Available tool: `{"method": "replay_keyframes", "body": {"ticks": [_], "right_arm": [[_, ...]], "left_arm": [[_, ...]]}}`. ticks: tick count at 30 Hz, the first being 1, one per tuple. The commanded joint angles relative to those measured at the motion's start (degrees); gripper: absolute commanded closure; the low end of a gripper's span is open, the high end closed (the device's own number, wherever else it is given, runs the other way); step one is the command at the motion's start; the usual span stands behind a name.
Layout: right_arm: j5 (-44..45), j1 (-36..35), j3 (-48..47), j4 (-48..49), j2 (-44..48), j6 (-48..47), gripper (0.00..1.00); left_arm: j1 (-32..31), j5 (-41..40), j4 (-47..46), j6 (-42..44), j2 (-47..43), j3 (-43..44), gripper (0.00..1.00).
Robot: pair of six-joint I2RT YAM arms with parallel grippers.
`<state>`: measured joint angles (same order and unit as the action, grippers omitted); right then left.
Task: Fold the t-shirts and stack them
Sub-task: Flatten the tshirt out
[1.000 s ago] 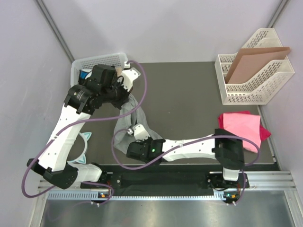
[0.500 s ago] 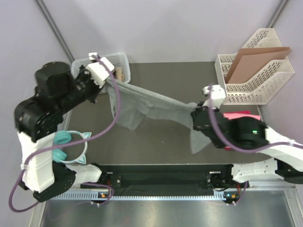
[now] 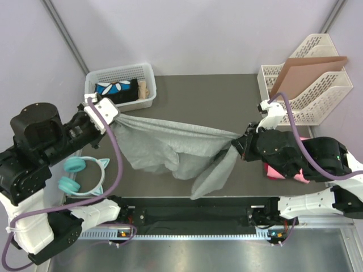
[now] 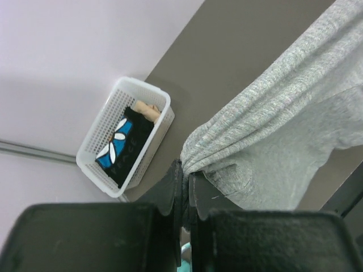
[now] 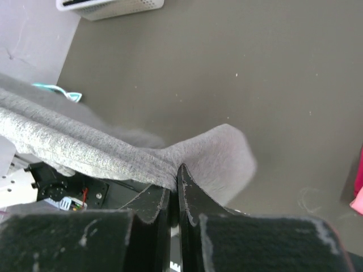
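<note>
The heather grey t-shirt [image 3: 170, 141] hangs stretched in the air between my two grippers, its body sagging toward the table. My left gripper [image 3: 116, 116] is shut on its left end; the left wrist view shows the cloth [image 4: 272, 113] bunched between the jaws of the left gripper [image 4: 186, 170]. My right gripper [image 3: 241, 137] is shut on its right end, and the cloth [image 5: 85, 144] runs into the closed right gripper [image 5: 174, 173]. A folded pink t-shirt [image 3: 278, 171] lies at the right, mostly hidden under my right arm.
A white basket [image 3: 148, 73] with dark and blue items stands at the back left, also in the left wrist view [image 4: 102, 130]. A white file rack [image 3: 317, 107] holds a brown cardboard sheet [image 3: 300, 71] at the back right. Teal cat-ear headphones [image 3: 85, 170] lie at the left.
Both arms have lifted the grey t-shirt off the table and pulled it apart sideways. The left gripper moved toward the near left, and the right one swung to the right.
</note>
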<state>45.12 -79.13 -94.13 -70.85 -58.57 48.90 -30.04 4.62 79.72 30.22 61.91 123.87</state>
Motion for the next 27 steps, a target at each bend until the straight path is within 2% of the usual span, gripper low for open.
{"method": "replay_keyframes", "body": {"ticks": [1, 3, 5, 11, 14, 16, 19, 22, 23, 25, 27], "right_arm": [[-0.6, -0.1, -1.1, -9.2, 1.9, 1.2, 1.00], [-5.3, -0.1, -1.0, -8.8, 2.1, -0.4, 1.00], [-11.6, -0.5, -0.5, -8.6, 2.2, -1.2, 1.00], [-24.6, -6.1, 8.3, -6.2, 7.7, 3.1, 1.00], [-26.8, -8.0, 12.4, -5.4, 12.4, 6.2, 1.00], [-25.8, -8.0, 11.6, -7.4, 14.5, 7.3, 1.00], [-19.3, -8.0, 10.2, -9.7, 16.8, 9.1, 1.00], [-10.2, -8.0, 11.4, -10.4, 18.1, 10.7, 1.00], [-6.5, -8.0, 11.9, -10.2, 18.2, 10.8, 1.00], [-3.2, -8.0, 13.8, -10.1, 17.8, 10.9, 1.00], [0.3, -8.0, 15.6, -9.7, 16.9, 11.4, 1.00]], "left_arm": [[0.9, -6.5, 6.6, 2.8, 0.0, 4.0, 1.00], [0.9, -7.0, 6.6, 3.7, 0.7, 7.2, 1.00], [1.1, -7.3, 6.6, 4.7, -0.5, 6.9, 1.00], [2.5, -7.8, 6.7, 7.1, -7.3, -1.7, 1.00], [3.7, -8.7, 6.7, 8.4, -10.7, -4.4, 1.00], [4.0, -9.2, 6.7, 8.4, -12.7, -7.2, 1.00], [4.0, -9.1, 6.6, 7.3, -14.1, -13.1, 1.00], [4.0, -7.5, 4.8, 5.6, -14.2, -20.8, 1.00], [4.0, -7.4, 3.5, 5.6, -14.4, -25.8, 1.00], [4.0, -8.0, -2.4, 6.4, -14.8, -31.5, 1.00], [4.0, -10.3, -9.6, 8.7, -14.7, -40.6, 1.00]]}}
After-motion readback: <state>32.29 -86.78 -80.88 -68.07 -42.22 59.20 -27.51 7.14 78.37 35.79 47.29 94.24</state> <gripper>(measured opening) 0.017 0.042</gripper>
